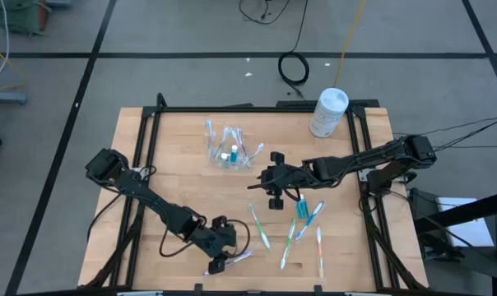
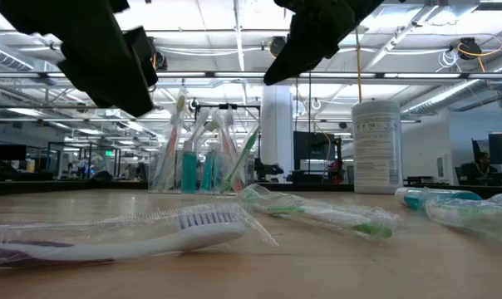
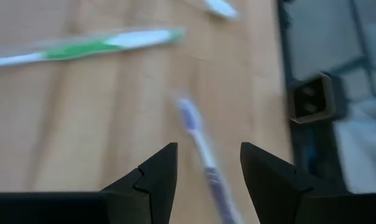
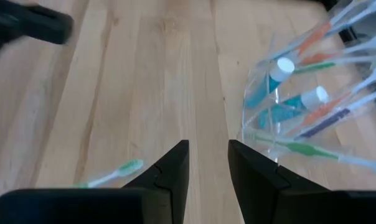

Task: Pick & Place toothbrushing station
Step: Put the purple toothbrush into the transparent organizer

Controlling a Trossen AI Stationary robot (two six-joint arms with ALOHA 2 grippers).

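1. purple-bristled slim toothbrush in a clear wrapper lies flat on the pale wooden table, directly ahead of the left gripper, whose fingers stand apart with nothing between them.
2. risk, as i judge it: the crinkly wrapper is slick, so a closing pinch could skid the brush aside or catch film only (the handle is thin).
3. its long axis runs away from the left gripper, head at the far end, slightly slanted across the gap.
4. the right gripper, fingers parted and empty, hovers beside the small clear plastic cup holding brushes and small bottles of blue liquid; a careless swing might tip it.
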